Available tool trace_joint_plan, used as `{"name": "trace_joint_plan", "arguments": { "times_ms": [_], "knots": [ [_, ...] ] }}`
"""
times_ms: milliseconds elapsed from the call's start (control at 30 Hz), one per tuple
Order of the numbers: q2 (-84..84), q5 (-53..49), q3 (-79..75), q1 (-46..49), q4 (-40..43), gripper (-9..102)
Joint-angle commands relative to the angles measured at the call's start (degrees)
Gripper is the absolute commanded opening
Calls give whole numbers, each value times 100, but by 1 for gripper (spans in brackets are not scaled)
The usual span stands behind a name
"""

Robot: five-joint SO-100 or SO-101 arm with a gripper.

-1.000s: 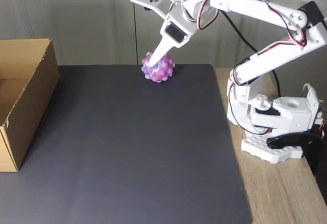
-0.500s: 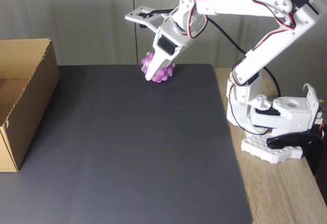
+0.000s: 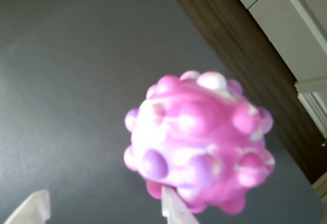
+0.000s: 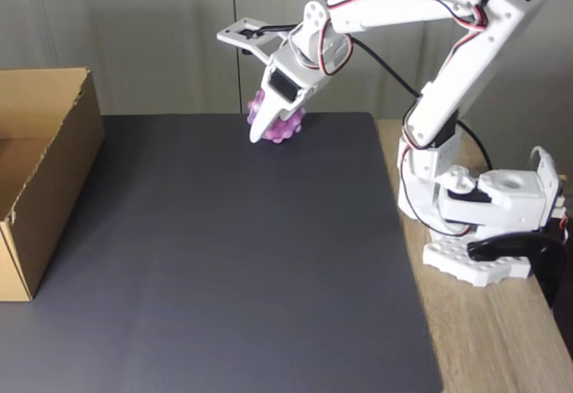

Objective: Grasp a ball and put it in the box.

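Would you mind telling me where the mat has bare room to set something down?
The dark mat lies bare from the box on the left across to its right edge. It is crowded at the far edge, where the gripper meets the ball.

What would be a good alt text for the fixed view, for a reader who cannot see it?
A white robot arm reaches over a dark mat, its gripper lowered onto a bumpy purple-pink ball at the mat's far edge. An open brown cardboard box stands at the left, and the arm's base sits on a wooden table at the right.
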Motion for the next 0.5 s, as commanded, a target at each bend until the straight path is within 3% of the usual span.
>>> {"name": "trace_joint_plan", "arguments": {
  "times_ms": [0,367,467],
  "knots": [
    [-105,53,-229,35,-158,24],
    [-281,141,-237,-229,-211,0],
    [-290,123,-220,-264,-237,0]
  ]
}}
